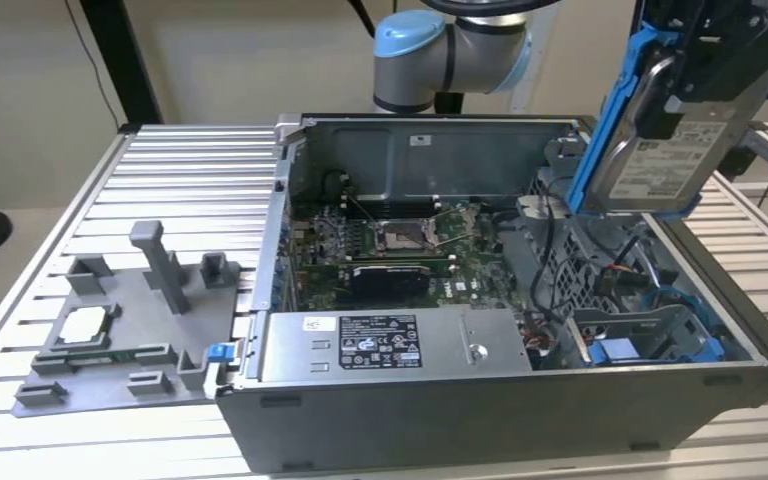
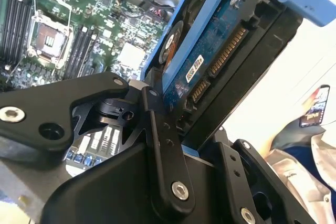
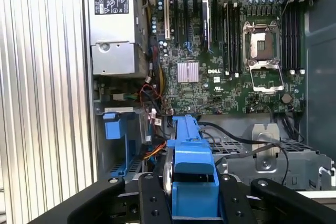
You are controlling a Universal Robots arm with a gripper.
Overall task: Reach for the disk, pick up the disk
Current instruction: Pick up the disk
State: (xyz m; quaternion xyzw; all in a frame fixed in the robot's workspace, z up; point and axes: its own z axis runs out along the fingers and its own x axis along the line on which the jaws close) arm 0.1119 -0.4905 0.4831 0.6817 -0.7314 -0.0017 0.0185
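The disk [image 1: 662, 150] hangs tilted above the open computer case [image 1: 491, 400], at the exterior view's upper right. It is a silver-grey drive with a white label and a blue bracket round its edges. My gripper [image 1: 699, 75] is shut on it from above. In the second wrist view the black fingers [image 2: 160, 145] clamp the disk [image 2: 210, 61], whose blue circuit side and connector face the camera. In the first wrist view the blue bracket of the disk [image 3: 191, 156] sits between the two black fingers [image 3: 152, 198], high over the case.
Inside the case lie the motherboard [image 1: 398, 240], a silver power supply box [image 1: 384, 345] with a white and black label, and a blue drive bay [image 1: 651, 340]. A grey plastic fixture [image 1: 131, 320] stands on the slatted table [image 1: 184, 170] at the exterior view's left.
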